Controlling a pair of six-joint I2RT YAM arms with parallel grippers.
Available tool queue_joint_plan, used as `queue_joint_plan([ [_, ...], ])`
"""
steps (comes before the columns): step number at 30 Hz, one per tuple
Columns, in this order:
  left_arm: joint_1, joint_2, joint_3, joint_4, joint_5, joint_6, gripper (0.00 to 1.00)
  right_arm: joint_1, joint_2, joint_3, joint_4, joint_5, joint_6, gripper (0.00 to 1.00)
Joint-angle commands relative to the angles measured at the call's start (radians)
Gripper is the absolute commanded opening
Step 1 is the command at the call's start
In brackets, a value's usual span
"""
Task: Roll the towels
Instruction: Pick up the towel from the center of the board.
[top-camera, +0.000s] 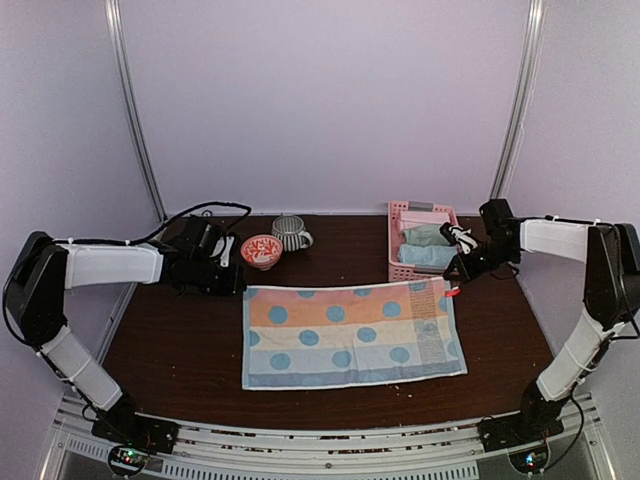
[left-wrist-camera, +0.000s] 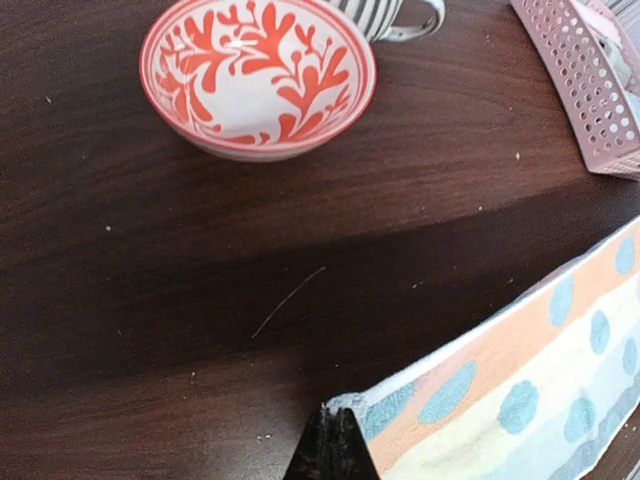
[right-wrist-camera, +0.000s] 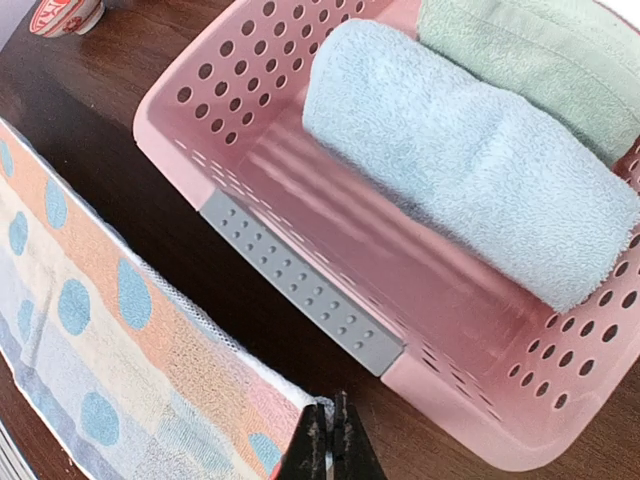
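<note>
Dotted towel (top-camera: 350, 335) is spread out with its far edge held up off the table (top-camera: 180, 350), just in front and to the left of the basket (top-camera: 397, 268). Its far right corner comes nearly to the basket's near wall.

Right gripper (right-wrist-camera: 330, 440), just in front of the basket: in my wrist view the jaws are pressed together, and I read that corner of the dotted towel as pinched between them.

Left gripper (left-wrist-camera: 335, 445), well to the left of the basket: jaws likewise closed, nipping the towel's far left corner, which rides up slightly over the fingertips.

Inside the basket I see a light blue roll (right-wrist-camera: 470, 150) along the near side and a green roll (right-wrist-camera: 540, 60) touching it on the far side.

Left of the basket stand a striped mug (top-camera: 291, 232) and, beside it, a red-patterned bowl (top-camera: 261, 250), both apart from the towel.
</note>
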Motion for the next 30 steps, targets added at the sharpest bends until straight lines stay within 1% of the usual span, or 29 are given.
queue_joint_plan([
  [1, 0.005, -0.058, -0.011, 0.09, -0.032, 0.013, 0.0, -0.022, -0.017, 0.017, 0.006, 0.02, -0.028, 0.0],
  [4, 0.005, -0.058, -0.023, 0.102, -0.01, 0.015, 0.0, -0.032, -0.022, -0.002, 0.008, -0.018, -0.044, 0.0],
  [9, 0.005, -0.098, -0.086, 0.167, 0.082, 0.015, 0.0, -0.051, -0.055, -0.037, -0.009, -0.09, -0.119, 0.0],
  [11, 0.006, -0.103, -0.096, 0.155, 0.092, 0.021, 0.0, -0.053, -0.069, -0.056, -0.014, -0.099, -0.154, 0.0],
  [13, 0.006, -0.076, -0.072, 0.117, 0.085, 0.029, 0.0, -0.055, -0.071, -0.066, -0.018, -0.094, -0.176, 0.0],
  [14, 0.007, -0.044, -0.045, 0.081, 0.07, 0.03, 0.03, -0.055, -0.067, -0.068, -0.02, -0.094, -0.182, 0.0],
  [15, 0.007, -0.006, -0.004, 0.042, 0.05, 0.03, 0.16, -0.055, -0.063, -0.068, -0.021, -0.097, -0.182, 0.0],
  [16, 0.009, 0.034, 0.042, -0.002, 0.023, 0.032, 0.26, -0.055, -0.057, -0.068, -0.023, -0.101, -0.184, 0.0],
  [17, 0.009, 0.08, 0.088, -0.036, 0.014, 0.042, 0.33, -0.055, -0.053, -0.067, -0.022, -0.106, -0.183, 0.0],
  [18, 0.009, 0.119, 0.125, -0.053, 0.008, 0.048, 0.37, -0.055, -0.048, -0.066, -0.021, -0.112, -0.18, 0.0],
  [20, 0.009, 0.184, 0.172, -0.061, -0.005, 0.048, 0.39, -0.055, -0.037, -0.062, -0.024, -0.119, -0.176, 0.0],
  [24, 0.009, 0.276, 0.238, -0.07, 0.028, 0.039, 0.41, -0.055, -0.035, -0.065, -0.032, -0.125, -0.184, 0.0],
  [27, 0.008, 0.309, 0.25, -0.066, 0.034, 0.016, 0.44, -0.055, -0.043, -0.076, -0.027, -0.121, -0.19, 0.0],
  [30, 0.002, 0.342, 0.259, -0.066, 0.03, 0.017, 0.44, -0.055, -0.038, -0.078, -0.023, -0.125, -0.192, 0.0],
])
